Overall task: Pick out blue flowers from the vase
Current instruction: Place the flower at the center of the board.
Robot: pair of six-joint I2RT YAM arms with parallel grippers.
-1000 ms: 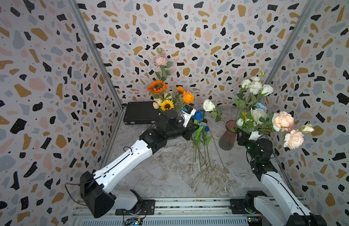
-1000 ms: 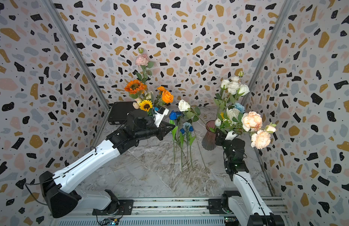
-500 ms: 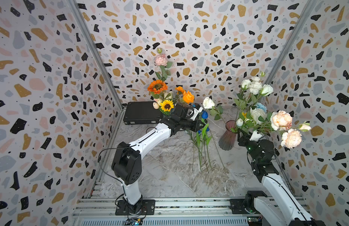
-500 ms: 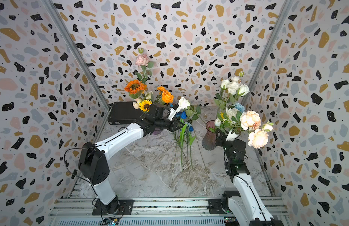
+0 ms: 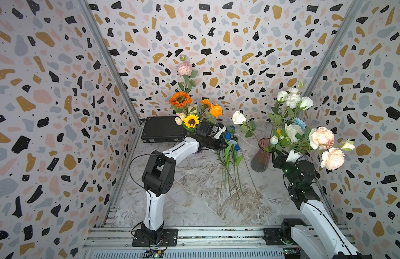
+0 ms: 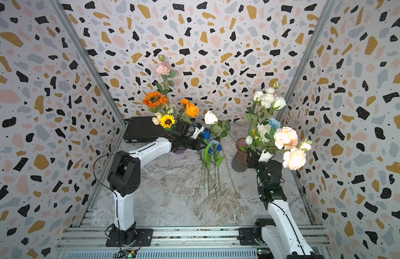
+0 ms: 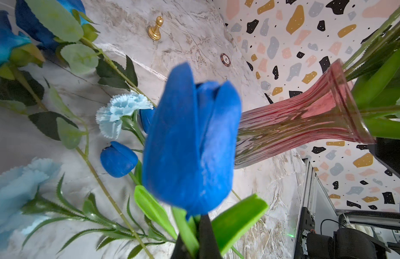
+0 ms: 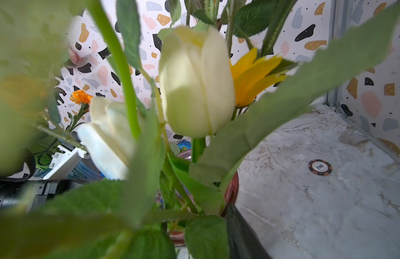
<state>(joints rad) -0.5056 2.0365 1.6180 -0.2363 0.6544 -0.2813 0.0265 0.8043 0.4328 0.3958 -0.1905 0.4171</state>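
- One blue tulip (image 7: 190, 143) is clamped by its stem in the closed left gripper (image 7: 193, 244). Over the last second the arm's elbow has been raised from a low stretch, while the tulip has come down well lower above the pile of blue flowers (image 5: 232, 145) on the marble table (image 5: 190, 192); laying it down seems due.
- Counted in that pile: two tulip buds, two pale carnations, seemingly two deep blue roses.
- One pale blue carnation (image 5: 298, 122) is left in the pink vase (image 5: 259, 157).
- Whether the right gripper (image 5: 275, 154), buried among that vase's stems, is gripping anything cannot be told.
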